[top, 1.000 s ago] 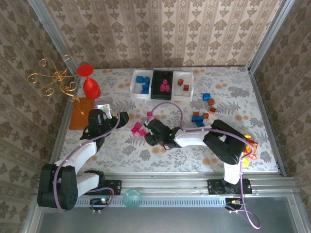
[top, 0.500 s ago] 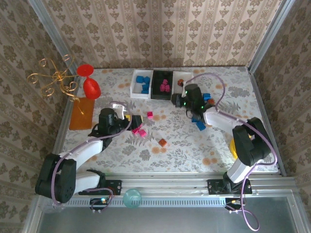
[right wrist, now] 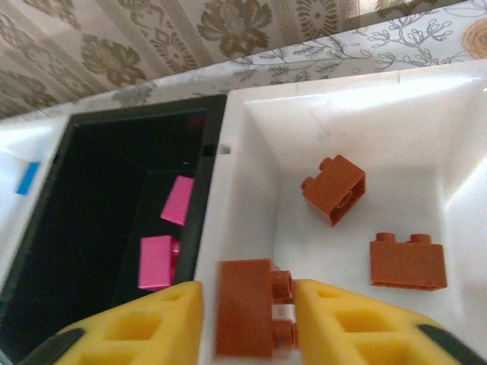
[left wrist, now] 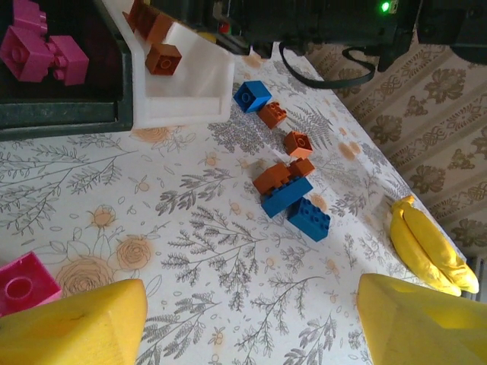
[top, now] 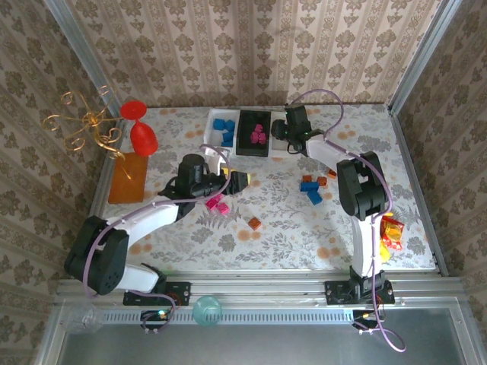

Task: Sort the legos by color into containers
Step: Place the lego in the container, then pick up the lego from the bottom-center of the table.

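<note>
Nearest you, one orange-brown brick [top: 255, 223] is lying alone on the table [top: 190, 236]. Just beyond it a few pink bricks [top: 217, 204] are sitting beside your left gripper [top: 237, 180]. Its fingers [left wrist: 84, 323] are standing wide apart with nothing between them. In the left wrist view one pink brick [left wrist: 23, 285] is lying just beside a fingertip, so I judge you are lining up a pink pick. Further right, a mixed cluster [top: 312, 186] of blue and orange-brown bricks is lying near mid-table.

At the far edge you are working the drop. Your right gripper [right wrist: 247, 323] is hanging above the right-hand white bin [right wrist: 319, 85], with a brown brick [right wrist: 245, 304] between its yellow pads [right wrist: 152, 323]. They are parting only slightly. A sliver of gap is showing on one side of the brick and it looks to be slipping free, though I cannot tell whether the other pad is touching it. Two matching bricks [right wrist: 333, 190] are lying in the bin below.

To do this well, be holding the wrist over the white floor, away from the wall shared with the black bin [right wrist: 91, 198], where the pink ones [right wrist: 160, 262] belong. Be widening fully before lifting.
</note>
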{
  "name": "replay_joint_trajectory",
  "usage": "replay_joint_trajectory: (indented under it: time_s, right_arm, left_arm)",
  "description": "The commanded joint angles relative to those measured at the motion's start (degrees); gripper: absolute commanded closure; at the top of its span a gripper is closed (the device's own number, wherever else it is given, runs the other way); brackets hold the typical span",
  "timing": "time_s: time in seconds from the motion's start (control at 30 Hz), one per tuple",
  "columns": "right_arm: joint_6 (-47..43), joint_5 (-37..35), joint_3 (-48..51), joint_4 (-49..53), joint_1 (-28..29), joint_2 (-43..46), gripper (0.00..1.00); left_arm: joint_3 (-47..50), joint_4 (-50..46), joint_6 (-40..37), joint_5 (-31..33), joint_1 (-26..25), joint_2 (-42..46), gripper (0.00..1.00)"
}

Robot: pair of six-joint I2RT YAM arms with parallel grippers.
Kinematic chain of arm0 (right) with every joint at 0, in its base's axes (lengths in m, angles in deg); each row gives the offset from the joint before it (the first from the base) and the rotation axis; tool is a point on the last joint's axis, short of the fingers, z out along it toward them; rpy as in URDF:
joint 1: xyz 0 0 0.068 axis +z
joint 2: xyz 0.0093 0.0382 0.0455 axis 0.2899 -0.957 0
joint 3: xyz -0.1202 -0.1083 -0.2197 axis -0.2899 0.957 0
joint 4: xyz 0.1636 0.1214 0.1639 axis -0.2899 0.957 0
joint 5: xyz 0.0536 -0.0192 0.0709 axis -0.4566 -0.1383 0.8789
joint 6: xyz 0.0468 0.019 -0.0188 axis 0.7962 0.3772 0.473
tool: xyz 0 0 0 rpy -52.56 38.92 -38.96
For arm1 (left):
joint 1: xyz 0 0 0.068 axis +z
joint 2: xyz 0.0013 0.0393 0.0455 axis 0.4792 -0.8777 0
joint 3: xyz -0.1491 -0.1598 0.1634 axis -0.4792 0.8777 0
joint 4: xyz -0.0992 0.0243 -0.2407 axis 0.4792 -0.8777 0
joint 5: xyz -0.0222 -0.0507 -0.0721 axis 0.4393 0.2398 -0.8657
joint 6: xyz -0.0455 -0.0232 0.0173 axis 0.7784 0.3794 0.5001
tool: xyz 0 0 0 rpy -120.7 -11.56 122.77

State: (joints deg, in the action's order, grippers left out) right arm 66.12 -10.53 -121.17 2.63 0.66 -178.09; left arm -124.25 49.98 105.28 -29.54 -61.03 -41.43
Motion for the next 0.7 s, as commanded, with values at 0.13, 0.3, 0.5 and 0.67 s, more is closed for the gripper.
replay_joint_trajectory:
  time_s: [0.13,0.3,0.5,0.67]
  right_arm:
    - [-4.08,-0.53,5.39,1.35,0.13,8.19,0.41]
    - [-6.89,6.61,22.5,-0.73,3.64,23.3,0.34]
    - [-13.32,5.47,42.94,0.22,16.63,39.33,0.28]
    - [-13.76,2.79,51.51,0.73,25.94,44.81,0.24]
  left_arm:
    - [-2.76,-4.86,-2.17,1.94,-0.12,0.95,0.26]
    - [0.02,-10.83,-7.48,5.3,0.21,4.04,0.25]
    - [8.34,-12.74,-9.88,-0.02,4.49,11.26,0.23]
    - [14.87,-14.12,-5.98,-0.08,7.74,18.12,0.22]
